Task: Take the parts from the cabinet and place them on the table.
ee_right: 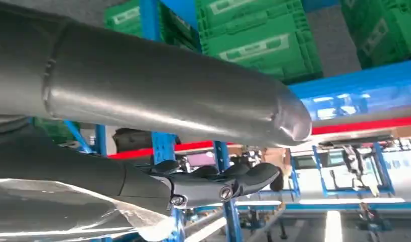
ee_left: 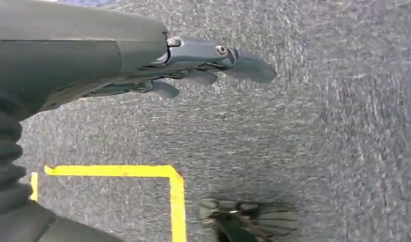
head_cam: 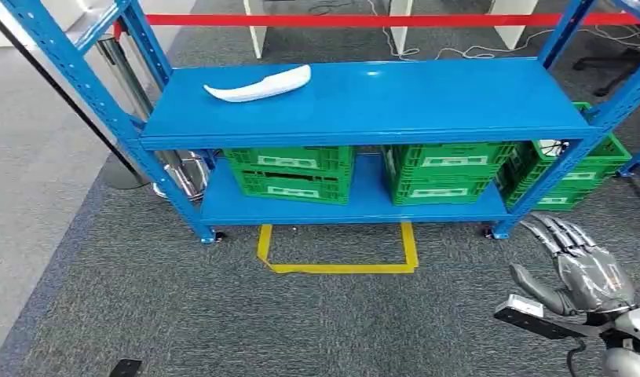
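Note:
A long white curved part [head_cam: 259, 84] lies on the top shelf of the blue rack [head_cam: 426, 102], towards its left end. My right hand [head_cam: 583, 267] hovers low at the front right of the rack, fingers stretched out towards it and holding nothing. It is far from the white part. In the right wrist view the right hand's fingers [ee_right: 218, 181] are extended and empty, with green crates [ee_right: 253, 35] behind. My left hand [ee_left: 193, 65] hangs over grey carpet with its fingers straight and nothing in them.
Three stacks of green crates [head_cam: 293, 173] [head_cam: 446, 169] [head_cam: 572, 177] sit on and beside the lower shelf. Yellow tape [head_cam: 340, 267] marks a box on the carpet before the rack. A red barrier [head_cam: 363, 20] runs behind. A chrome post [head_cam: 179, 173] stands at the rack's left.

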Robot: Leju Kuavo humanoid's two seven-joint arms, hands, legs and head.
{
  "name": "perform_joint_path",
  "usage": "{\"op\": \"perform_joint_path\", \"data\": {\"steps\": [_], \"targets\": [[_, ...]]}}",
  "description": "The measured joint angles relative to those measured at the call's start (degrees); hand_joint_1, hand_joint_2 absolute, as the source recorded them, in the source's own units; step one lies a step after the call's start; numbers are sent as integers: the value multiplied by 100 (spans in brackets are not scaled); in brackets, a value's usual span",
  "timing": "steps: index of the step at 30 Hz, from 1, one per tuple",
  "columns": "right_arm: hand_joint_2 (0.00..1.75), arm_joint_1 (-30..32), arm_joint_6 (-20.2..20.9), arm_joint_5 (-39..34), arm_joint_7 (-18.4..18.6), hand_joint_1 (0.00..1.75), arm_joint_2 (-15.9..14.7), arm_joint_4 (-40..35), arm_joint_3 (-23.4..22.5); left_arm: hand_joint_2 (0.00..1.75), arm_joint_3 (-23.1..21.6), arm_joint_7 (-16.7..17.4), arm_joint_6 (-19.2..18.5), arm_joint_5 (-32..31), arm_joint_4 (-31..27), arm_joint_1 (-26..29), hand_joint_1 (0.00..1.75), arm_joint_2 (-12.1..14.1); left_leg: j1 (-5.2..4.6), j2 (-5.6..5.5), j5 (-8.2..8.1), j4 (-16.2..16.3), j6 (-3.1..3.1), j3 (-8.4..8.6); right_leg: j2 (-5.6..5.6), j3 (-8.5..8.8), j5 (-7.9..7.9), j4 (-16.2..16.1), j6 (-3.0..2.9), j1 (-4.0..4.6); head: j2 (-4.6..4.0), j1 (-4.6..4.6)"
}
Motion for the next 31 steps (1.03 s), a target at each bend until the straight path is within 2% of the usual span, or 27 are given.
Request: {"op": "perform_joint_path", "data": {"steps": [1, 2, 3, 6, 7, 8, 10, 11, 12, 14, 15, 16, 17, 18, 19, 21, 22, 23, 26, 27, 28, 29, 30, 31], "targets": [[175, 16, -7, 31, 15, 0, 11, 7, 0, 175, 0, 0, 11, 0, 0, 8, 0, -7, 13, 6, -98, 323, -9, -156, -12, 1, -4, 1, -6, 0, 0, -7], [175, 32, -31, 85, 22, 0, 33, 13, 2, 175, 0, -7, 13, -2, 0, 16, 0, -11, 22, 6, -76, 405, -6, -204, -20, 6, -6, 1, -6, 0, 0, -2], [175, 50, -64, 125, 35, 0, 57, 18, 4, 175, 0, -9, 44, -22, 0, 23, 0, -18, 27, 6, 50, 297, 0, -155, -29, 13, -11, 1, -8, 1, 0, 0], [175, 82, -46, 35, 70, 0, 116, 33, 22, 175, -7, -13, 268, -116, 0, 16, 0, -26, 17, 19, 811, -1123, 87, 519, -48, 58, -35, 1, 14, 3, 0, -4], [175, 88, 2, -33, 70, 0, 116, 35, 24, 175, -7, -18, 308, -122, 0, 8, 0, -22, -15, 46, 726, -1319, 107, 617, -53, 49, -48, 4, 37, 26, 0, 2], [175, 90, 33, -85, 70, 0, 116, 37, 22, 175, -7, -35, 332, -124, 0, -3, 0, -24, -19, 44, 716, -1424, 107, 635, -50, 18, -51, 20, 61, 37, 0, 0], [175, 98, 70, -129, 63, 0, 116, 48, 22, 175, -7, -46, 374, -131, 0, 8, 0, -26, -32, 31, 712, -1402, 125, 612, -71, 19, -29, -17, 120, 19, 0, 0], [175, 97, 79, -146, 50, 0, 116, 52, 20, 175, -9, -46, 395, -133, 0, 17, 0, -26, -25, 27, 730, -1437, 155, 624, -74, 35, -28, -32, 157, 23, 0, 4], [175, 97, 81, -179, 46, 0, 116, 90, 11, 175, -62, -46, 415, -120, -2, 31, 0, -26, 16, 32, 771, -1508, 208, 663, -60, -20, -82, -10, 193, 11, 0, 7], [175, 94, 111, -306, 52, 0, 122, 305, 2, 175, -264, -22, 422, -3, -26, 34, 0, -24, 16, 31, 775, -1519, 248, 667, -19, -200, -381, 442, 214, 18, 0, 28], [175, 122, 139, -395, 74, 0, 137, 456, 2, 175, -391, 22, 422, 102, -46, 37, 0, -24, 9, 30, 776, -1518, 256, 663, -7, -465, -631, 996, 228, 17, 0, 30], [175, 153, 166, -468, 100, 0, 162, 573, 2, 175, -479, 46, 420, 193, -66, 47, 0, -24, 1, 28, 774, -1517, 259, 658, -3, -663, -764, 1381, 234, 17, 0, 31], [175, 190, 186, -548, 120, 0, 190, 725, 2, 175, -579, 76, 417, 292, -100, 56, 0, -24, -5, 26, 772, -1515, 263, 657, -1, -804, -804, 1631, 236, 18, 2, 33], [175, 232, 203, -629, 139, 0, 216, 869, 2, 175, -684, 113, 407, 393, -142, 64, 0, -22, -9, 23, 771, -1514, 262, 663, -1, -811, -688, 1597, 234, 17, 0, 31], [175, 257, 221, -719, 153, 0, 249, 1013, 0, 175, -799, 138, 404, 504, -192, 63, 0, -20, -9, 19, 770, -1508, 260, 664, -1, -693, -477, 1316, 236, 16, 0, 31], [175, 297, 253, -865, 185, 0, 291, 1249, -15, 175, -992, 183, 378, 684, -277, 47, 0, -15, -5, 4, 755, -1489, 237, 673, 0, -227, 12, 356, 232, -1, 0, 33], [175, 302, 280, -938, 210, 0, 321, 1373, -28, 175, -1091, 217, 367, 768, -317, 45, 0, -13, -22, 3, 739, -1476, 208, 663, 21, -86, -27, 68, 233, -3, 0, 33], [175, 305, 291, -1019, 218, 0, 365, 1502, -44, 175, -1198, 245, 365, 870, -361, 47, 0, 9, -48, -4, 723, -1433, 179, 636, 43, -10, -27, -10, 182, 20, 0, 31], [175, 362, 348, -1261, 269, 0, 512, 1880, -61, 175, -1524, 339, 334, 1176, -431, 90, 0, 20, -32, -4, 763, -1466, 110, 644, 39, -28, 7, -1, 99, 38, 0, 26], [175, 365, 367, -1344, 297, 0, 561, 1982, -78, 175, -1639, 367, 319, 1280, -448, 116, 0, 20, -26, -1, 720, -1438, 84, 630, 31, -15, 27, -28, 63, 1, 0, 30], [175, 356, 387, -1429, 314, 0, 603, 2065, -105, 175, -1752, 387, 313, 1376, -459, 146, 0, 17, -16, 13, 631, -1338, 41, 610, 22, -5, 31, -29, 50, 3, 0, 17], [175, 348, 400, -1508, 330, 0, 651, 2152, -129, 175, -1862, 428, 306, 1477, -459, 167, 0, 20, -13, 20, 462, -1089, 7, 519, 13, 6, 22, -29, 22, 3, 0, -2], [175, 336, 411, -1586, 349, 0, 701, 2250, -149, 175, -1971, 455, 304, 1582, -459, 200, 0, 26, -3, 22, 244, -683, -19, 347, 3, 10, 16, -29, 0, 4, 0, 2], [175, 321, 428, -1681, 369, 0, 763, 2365, -160, 175, -2094, 483, 291, 1701, -459, 258, 0, 26, 5, 22, 7, -134, -40, 102, -8, 11, 11, -28, -12, 9, 0, 0]]}}
